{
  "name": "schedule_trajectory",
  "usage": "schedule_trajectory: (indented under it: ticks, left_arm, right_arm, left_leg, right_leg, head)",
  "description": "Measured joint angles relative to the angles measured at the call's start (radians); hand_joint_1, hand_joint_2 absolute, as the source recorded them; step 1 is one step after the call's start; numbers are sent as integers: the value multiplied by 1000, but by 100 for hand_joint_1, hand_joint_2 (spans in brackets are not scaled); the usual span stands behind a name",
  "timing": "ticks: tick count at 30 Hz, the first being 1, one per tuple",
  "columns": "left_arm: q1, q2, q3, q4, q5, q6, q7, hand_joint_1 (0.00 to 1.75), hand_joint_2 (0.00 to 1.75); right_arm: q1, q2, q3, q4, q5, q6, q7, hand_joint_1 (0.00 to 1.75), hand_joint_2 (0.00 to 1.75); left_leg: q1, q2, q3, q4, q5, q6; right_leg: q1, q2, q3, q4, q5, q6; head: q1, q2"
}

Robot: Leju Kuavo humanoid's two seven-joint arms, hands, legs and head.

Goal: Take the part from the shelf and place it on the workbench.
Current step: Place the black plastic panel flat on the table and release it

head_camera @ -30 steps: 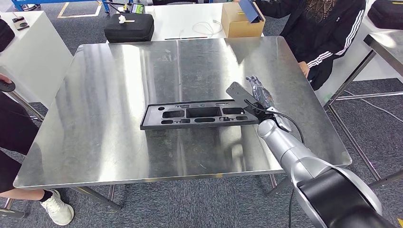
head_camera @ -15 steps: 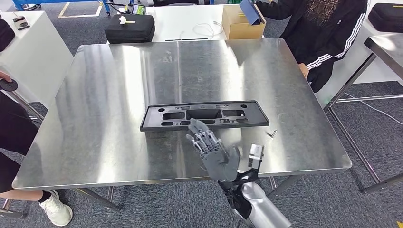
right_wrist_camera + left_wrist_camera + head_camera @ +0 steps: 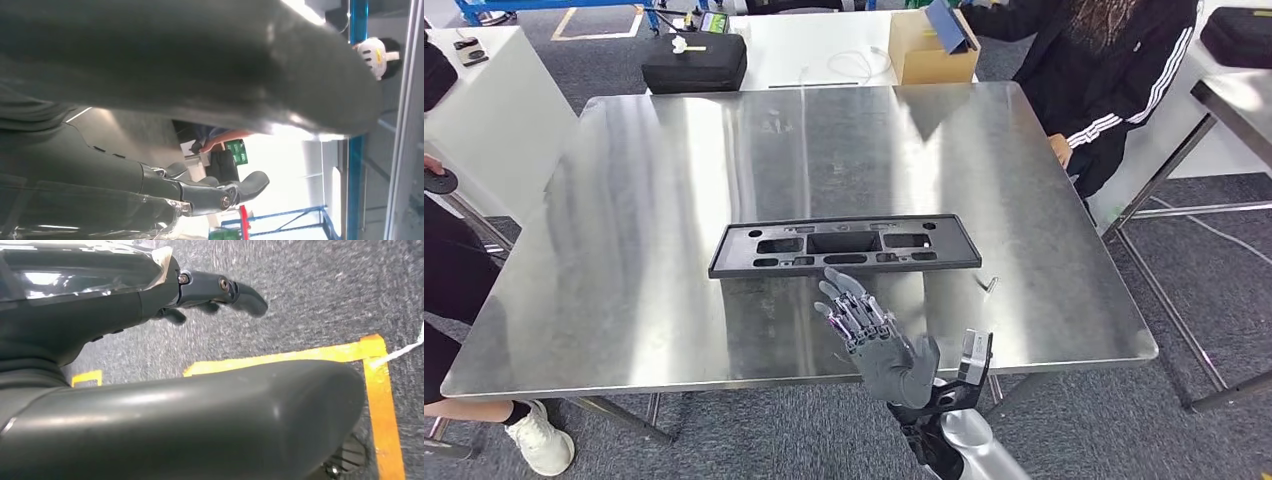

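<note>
The part (image 3: 844, 245), a long flat black plastic panel with several cut-outs, lies flat on the steel workbench (image 3: 654, 180), a little in front of its middle. My right hand (image 3: 874, 335) hovers over the bench's front edge, just short of the part, with its fingers spread and nothing in it. The right wrist view shows the same hand (image 3: 200, 192) with straight, empty fingers. In the left wrist view, my left hand (image 3: 220, 290) hangs over grey carpet with nothing in it.
A small metal bit (image 3: 990, 284) lies on the bench to the right of the part. A person in a black jacket (image 3: 1104, 70) sits at the far right corner. Behind the bench stand a black case (image 3: 694, 60) and a cardboard box (image 3: 924, 45). Another person (image 3: 454, 270) stands at the left.
A second ago my right hand was at the part's right end. It has let go and drawn back to the front edge, open. The part stays flat on the bench.
</note>
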Motion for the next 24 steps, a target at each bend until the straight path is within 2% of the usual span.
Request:
schedule_trajectory:
  ticks: [2, 4, 5, 7, 8, 9, 10, 11, 12, 14, 15, 16, 18, 19, 20, 22, 23, 24]
  left_arm:
    - [0, -1, 0, 0, 0, -1, -5, 0, 0]
    - [0, -1, 0, 0, 0, -2, -7, 0, 0]
    - [-1, -2, 0, 0, 0, -2, -7, 0, 0]
    - [-1, -2, 0, 0, -2, -4, -7, 0, 0]
    - [0, -3, 0, 0, -3, -6, -7, 0, 0]
    - [0, -3, 0, 0, -4, -7, -6, 0, 0]
    - [1, -3, 0, 0, -6, -9, -6, 0, 0]
    - [0, -3, 0, 0, -8, -10, -6, 0, 0]
    - [-1, -3, 0, 0, -10, -10, -5, 0, 0]
    - [-5, -4, -1, 0, -12, -11, -6, 0, 0]
    - [-6, -5, -1, 0, -12, -12, -6, 0, 0]
    - [-6, -5, -1, 0, -12, -12, -6, 0, 0]
    - [-5, -6, -1, 0, -13, -12, -6, 0, 0]
    - [-5, -6, -1, 0, -13, -12, -6, 0, 0]
    - [-6, -6, -1, 0, -13, -12, -6, 0, 0]
    - [-6, -6, -1, 0, -13, -12, -5, 0, 0]
    - [-5, -6, -1, 0, -13, -12, -5, 0, 0]
    - [-5, -7, -1, 0, -13, -12, -5, 0, 0]
  right_arm:
    - [7, 1, -4, -5, 3, 1, 1, 0, 0]
    - [9, 1, -7, -11, 6, 1, 1, 0, 0]
    - [10, 2, -8, -13, 8, 2, 1, 0, 0]
    - [12, 2, -12, -16, 13, 2, 1, 0, 0]
    - [16, 2, -15, -16, 16, 3, 1, 0, 0]
    - [19, 2, -18, -16, 21, 3, 1, 0, 0]
    - [24, 2, -21, -17, 26, 4, 1, 0, 0]
    - [27, 2, -24, -19, 30, 5, 1, 0, 0]
    - [30, 2, -28, -22, 34, 6, 1, 0, 0]
    - [33, 3, -35, -28, 38, 8, 1, 0, 0]
    - [34, 4, -39, -30, 39, 9, 1, 0, 0]
    - [35, 5, -42, -32, 41, 10, 1, 0, 0]
    - [39, 6, -46, -34, 42, 11, 1, 0, 0]
    - [40, 6, -47, -34, 41, 11, 1, 0, 0]
    - [42, 5, -49, -34, 41, 11, 1, 0, 0]
    - [44, 4, -51, -35, 41, 11, 1, 0, 0]
    - [45, 3, -52, -35, 41, 11, 1, 0, 0]
    - [47, 3, -53, -35, 41, 11, 1, 0, 0]
  left_leg:
    - [2, -1, -2, 0, 0, -9]
    - [7, 0, -14, 29, -28, -14]
    - [8, 0, -32, 71, -58, -15]
    - [7, 0, -89, 200, -129, -15]
    - [7, 0, -114, 255, -151, -15]
    - [7, 0, -124, 281, -154, -14]
    - [7, 0, -115, 268, -140, -11]
    - [7, 0, -86, 220, -111, -8]
    - [7, 0, -45, 149, -82, -4]
    - [3, -2, 8, 43, -45, -2]
    - [-2, -3, 16, 21, -38, 1]
    - [-7, -4, 10, 20, -32, 5]
    - [-12, -2, -1, 16, -11, 22]
    - [-12, 0, -9, 14, 2, 31]
    - [-12, 3, -19, 12, 15, 38]
    - [-14, 7, -44, 12, 36, 48]
    - [-17, 9, -57, 13, 45, 50]
    - [-19, 10, -70, 13, 54, 51]
  right_leg:
    - [2, 4, -4, 4, 2, -19]
    - [-1, 4, -6, 2, 5, -38]
    - [-1, 3, -8, 0, 7, -48]
    - [5, 1, -15, 0, 13, -63]
    - [9, 1, -20, 1, 16, -68]
    - [12, 0, -25, 1, 20, -71]
    - [14, 0, -30, 1, 24, -72]
    - [15, 0, -33, 1, 29, -71]
    - [15, 1, -36, 1, 35, -67]
    - [20, 1, -40, 1, 46, -56]
    - [21, 1, -40, -2, 52, -48]
    - [21, 1, -39, -7, 59, -40]
    - [19, 2, -46, -13, 68, -26]
    - [18, 1, -56, 0, 52, -27]
    - [18, 1, -74, 36, 20, -32]
    - [17, 0, -114, 162, -70, -47]
    - [18, 0, -128, 228, -104, -48]
    - [20, 0, -126, 268, -122, -45]
  head:
    - [-2, 0]
    - [-4, 0]
    - [-5, 0]
    - [-8, 0]
    - [-8, 0]
    - [-8, 0]
    - [-8, 0]
    - [-9, 0]
    - [-9, 0]
    - [-8, 0]
    - [-6, 0]
    - [-5, 0]
    - [-3, 0]
    - [-2, 0]
    - [1, 0]
    - [5, 0]
    - [5, 0]
    - [5, 0]
